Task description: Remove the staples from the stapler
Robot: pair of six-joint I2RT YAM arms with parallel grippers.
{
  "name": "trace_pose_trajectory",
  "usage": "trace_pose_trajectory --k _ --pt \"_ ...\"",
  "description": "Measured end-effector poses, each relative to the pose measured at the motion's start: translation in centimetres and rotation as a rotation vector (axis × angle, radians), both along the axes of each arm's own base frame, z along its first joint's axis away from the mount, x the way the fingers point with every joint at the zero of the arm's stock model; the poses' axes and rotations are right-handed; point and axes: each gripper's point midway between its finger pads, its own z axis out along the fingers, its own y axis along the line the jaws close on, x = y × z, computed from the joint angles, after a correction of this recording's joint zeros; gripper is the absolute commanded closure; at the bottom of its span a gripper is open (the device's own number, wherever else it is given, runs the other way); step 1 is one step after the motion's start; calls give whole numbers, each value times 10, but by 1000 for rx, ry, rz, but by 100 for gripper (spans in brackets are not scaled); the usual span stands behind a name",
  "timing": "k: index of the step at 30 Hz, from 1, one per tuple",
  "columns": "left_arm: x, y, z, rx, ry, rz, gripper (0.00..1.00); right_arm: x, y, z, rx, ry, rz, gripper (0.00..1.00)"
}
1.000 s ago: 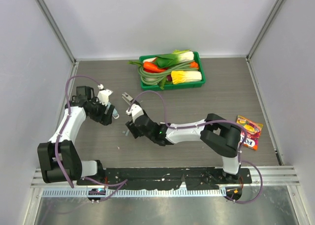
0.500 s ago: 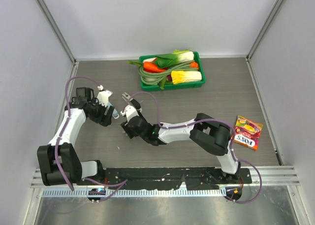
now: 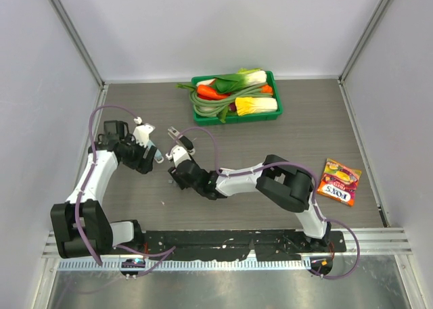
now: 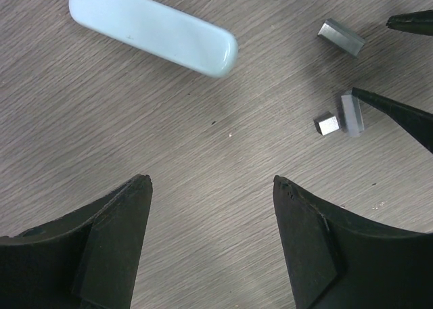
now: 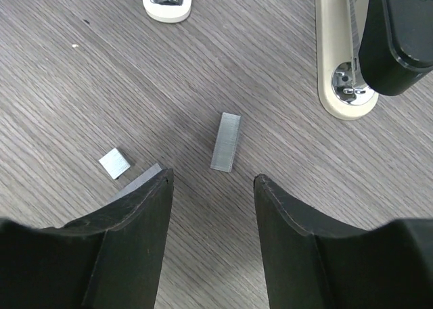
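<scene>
In the upper left of the left wrist view we see the stapler [image 4: 152,28], a pale-blue bar lying flat and aslant on the wood-grain table [image 4: 101,133], touching neither arm. To its right lie three staples [image 4: 340,37] – one short strip near the top and two smaller bits side by side below it, all apart from the stapler. The left gripper [image 4: 211,182] hovers at the bottom of that frame with its jaws spread and nothing between them. From the right edge the right arm's black fingertips [image 4: 402,114] reach in, the lower one just beside the bits. In the right wrist view the right gripper [image 5: 213,179] also shows its jaws spread and holding nothing. A grey strip [image 5: 225,141] lies on the table just above the gap, a small square bit [image 5: 115,163] sits to the left, and a third piece is partly hidden under the left finger. In the upper right of that frame stands a long white bar [image 5: 333,52] with silvery metal at its rounded end – we cannot tell whether it belongs to the stapler. In the top view a green crate [image 3: 279,99] of vegetables sits at the back centre and a snack packet [image 3: 340,182] lies at the right.
</scene>
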Motion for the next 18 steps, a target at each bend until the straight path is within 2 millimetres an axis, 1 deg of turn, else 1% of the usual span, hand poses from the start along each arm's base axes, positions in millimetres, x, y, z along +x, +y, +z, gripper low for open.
trace_pose_trajectory --k 2,8,12,15,18 --pt "-1 0 -1 2 -1 -4 24 1 -1 -3 -3 4 -2 48" --pt "-3 0 -3 4 5 -7 24 4 -2 -8 -2 10 -10 49" --pt "-3 0 -3 4 6 -8 24 6 -3 -8 1 10 -15 50" --pt "-3 0 -3 4 6 -8 24 7 -3 -8 1 10 -15 54" --pt "-4 0 -4 4 8 -8 24 10 -5 -8 0 10 -22 60"
